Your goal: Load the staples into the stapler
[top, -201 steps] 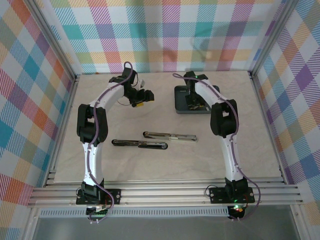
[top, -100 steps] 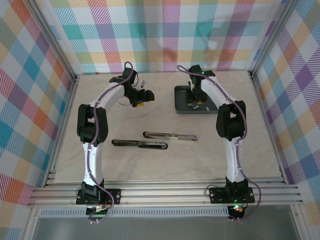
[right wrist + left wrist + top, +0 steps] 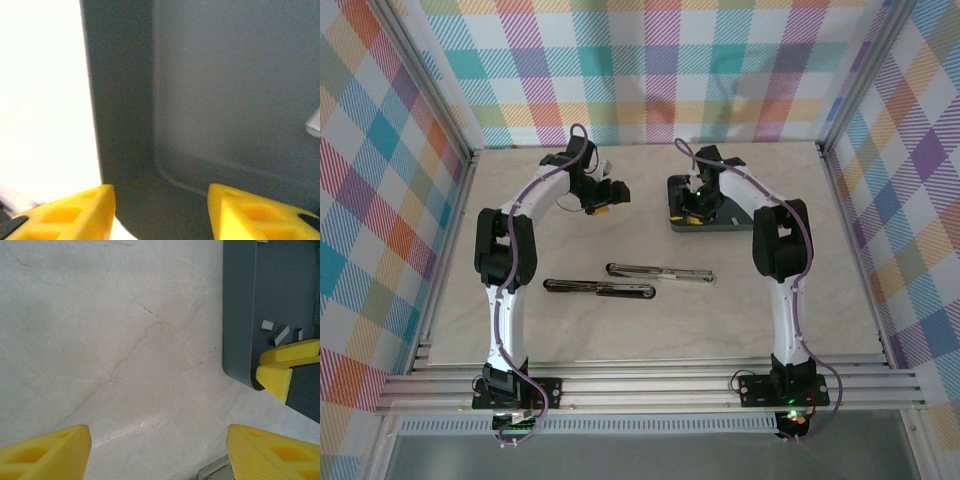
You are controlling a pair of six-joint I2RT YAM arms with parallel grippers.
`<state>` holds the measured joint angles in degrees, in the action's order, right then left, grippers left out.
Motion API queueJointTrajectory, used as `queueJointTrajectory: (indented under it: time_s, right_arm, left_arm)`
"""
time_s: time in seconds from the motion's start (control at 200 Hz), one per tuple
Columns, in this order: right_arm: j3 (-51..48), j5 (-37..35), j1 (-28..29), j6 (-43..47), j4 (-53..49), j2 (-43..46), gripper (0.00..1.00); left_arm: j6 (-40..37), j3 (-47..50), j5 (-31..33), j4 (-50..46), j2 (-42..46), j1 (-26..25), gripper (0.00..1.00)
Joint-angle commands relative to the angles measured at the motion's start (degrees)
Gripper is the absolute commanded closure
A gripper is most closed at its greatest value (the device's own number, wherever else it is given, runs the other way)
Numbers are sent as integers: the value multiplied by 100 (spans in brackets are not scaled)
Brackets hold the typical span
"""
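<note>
The right tool [image 3: 688,212] now hangs farther left over the dark grey tray [image 3: 735,213], the tray's left rim directly beneath it.

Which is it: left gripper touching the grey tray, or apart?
Apart. The top external view shows a strip of bare table between the left gripper and the tray.

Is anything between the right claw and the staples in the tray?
Nothing visible does. The open right claw hangs over a corner of the tray, and the staples lie uncovered on its floor close by.
</note>
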<state>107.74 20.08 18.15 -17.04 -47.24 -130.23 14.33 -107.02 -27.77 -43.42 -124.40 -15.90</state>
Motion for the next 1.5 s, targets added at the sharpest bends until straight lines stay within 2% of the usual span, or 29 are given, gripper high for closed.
queueJointTrajectory:
  time_s: [0.0,0.42,0.565,0.67,0.84,1.12,1.36,1.495]
  right_arm:
    - [5,690,98,-269,381,184,48]
    - [603,1317,541,-268,667,-71,48]
    - [916,1055,536,250,345,-20,47]
    - [1103,455,465,1179,-101,56,46]
    - [985,-415,173,3526,-435,242,43]
    - [869,441,-634,6729,-681,271,45]
    - [569,47,-877,9009,-806,194,44]
    - [588,-23,-988,9839,-804,122,46]
  left_arm:
    - [-13,95,-14,-70,58,-36,28]
    - [-17,133,-21,-35,78,-36,28]
    - [-28,120,-7,-44,82,-36,28]
    - [-78,107,16,-77,74,-36,28]
    - [-217,34,9,-166,62,-27,28]
    - [-391,61,-247,-132,19,86,27]
    - [-465,-66,-326,-300,-132,184,27]
    - [-534,-207,-263,-443,-208,210,27]
